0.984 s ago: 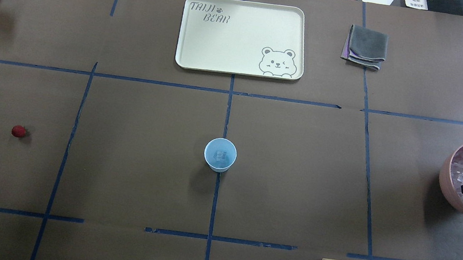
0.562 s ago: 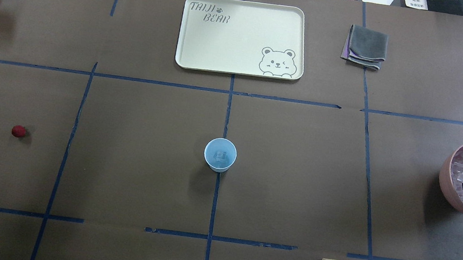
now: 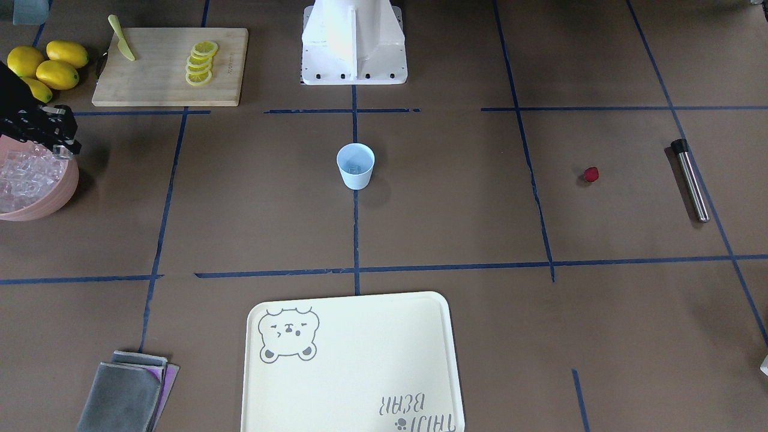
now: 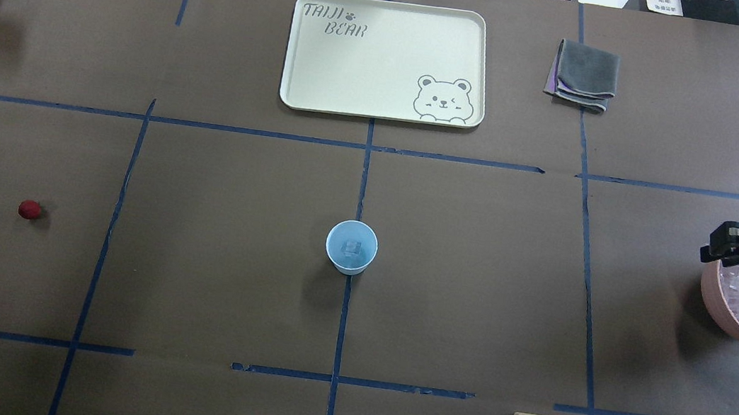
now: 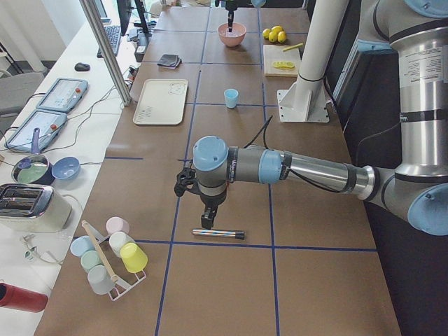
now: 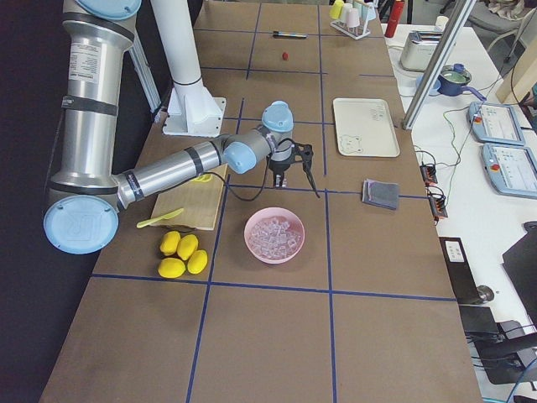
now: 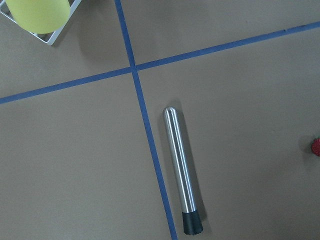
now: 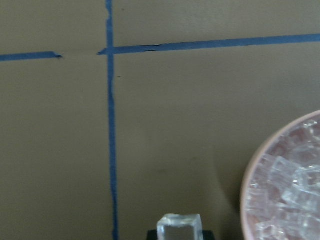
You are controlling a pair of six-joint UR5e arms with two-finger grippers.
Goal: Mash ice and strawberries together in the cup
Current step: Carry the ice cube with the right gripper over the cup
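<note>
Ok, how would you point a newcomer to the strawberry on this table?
Start at the light blue cup in the middle of the brown table. Go toward the robot's left end: the strawberry lies alone, short of a steel rod. It is the only small red thing; the rod is long and silver.

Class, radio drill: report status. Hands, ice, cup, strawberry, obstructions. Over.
Right hand shut on ice cube, beside pink bowl. Left hand over steel muddler, grip unclear. Cup holds ice; strawberry on table. Nothing blocks cup.
</note>
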